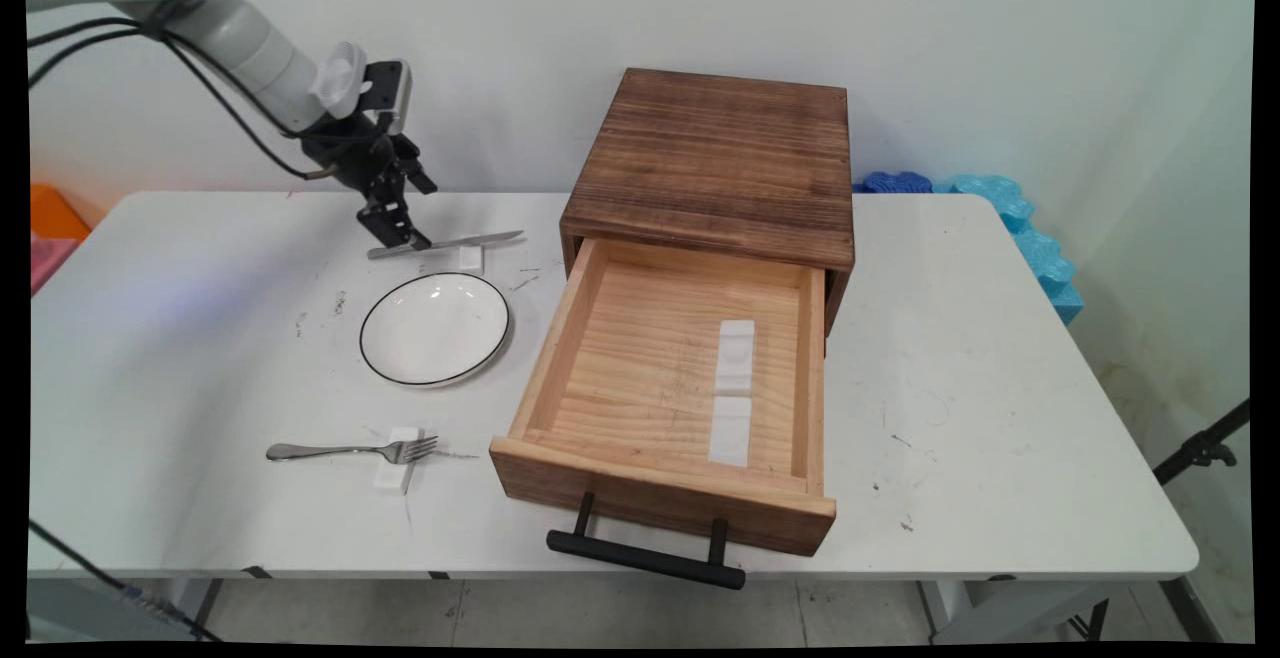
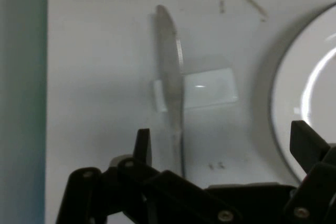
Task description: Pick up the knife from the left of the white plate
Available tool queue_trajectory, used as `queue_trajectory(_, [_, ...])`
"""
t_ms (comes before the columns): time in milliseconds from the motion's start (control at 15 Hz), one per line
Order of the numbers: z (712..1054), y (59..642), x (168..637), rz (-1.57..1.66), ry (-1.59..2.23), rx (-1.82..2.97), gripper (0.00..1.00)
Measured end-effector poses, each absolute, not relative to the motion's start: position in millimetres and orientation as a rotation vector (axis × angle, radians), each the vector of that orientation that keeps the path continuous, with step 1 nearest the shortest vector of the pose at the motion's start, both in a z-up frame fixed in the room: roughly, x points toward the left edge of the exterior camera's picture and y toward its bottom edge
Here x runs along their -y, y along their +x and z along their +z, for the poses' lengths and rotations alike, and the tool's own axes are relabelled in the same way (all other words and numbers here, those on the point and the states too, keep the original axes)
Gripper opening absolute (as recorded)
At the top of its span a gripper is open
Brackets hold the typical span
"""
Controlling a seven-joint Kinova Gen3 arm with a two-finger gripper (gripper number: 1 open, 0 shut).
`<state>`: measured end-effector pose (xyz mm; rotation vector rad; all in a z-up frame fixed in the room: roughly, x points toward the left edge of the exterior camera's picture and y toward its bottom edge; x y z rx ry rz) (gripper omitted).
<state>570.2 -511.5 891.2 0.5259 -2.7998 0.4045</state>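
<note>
- Main view: gripper (image 1: pixel 397 228) is hanging low at the upper left of the frame, directly over the handle end of a table knife (image 1: pixel 445 243) that is lying across a small white rest block (image 1: pixel 470 258) on the white table (image 1: pixel 1000 418).
- Just below the knife in the frame, a white plate with a dark rim (image 1: pixel 435 328) is sitting; lower still, a fork (image 1: pixel 350 452) is lying across a second white block (image 1: pixel 396 473).
- At centre frame, a wooden drawer box (image 1: pixel 715 163) is standing with its drawer (image 1: pixel 670 388) pulled out, and two white blocks (image 1: pixel 733 393) are lying inside it.
- Hand view: gripper (image 2: pixel 223 150) is showing its two fingers (image 2: pixel 143 145) spread wide and holding nothing; the knife (image 2: pixel 170 72) is running up the frame from between them, its handle nearer the left finger than the right.
- The rest block (image 2: pixel 207 88) is propping the knife at mid-length; the plate (image 2: pixel 310 87) is filling the right edge, near the right finger.
- Judgement on technique: the handle is appearing off-centre between the fingers, so centring on it before closing should be helping the thin metal not to pivot on the block; the right finger should be keeping apart from the plate rim.
</note>
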Motion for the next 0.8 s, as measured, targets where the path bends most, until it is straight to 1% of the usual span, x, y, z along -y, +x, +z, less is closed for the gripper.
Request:
queue_trajectory(533, [856.1, 587.3, 554.6, 0.386, 0.562, 2.813, 1.00])
queue_trajectory(800, [845.7, 592.7, 563.2, 0.363, 0.559, 2.823, 1.00])
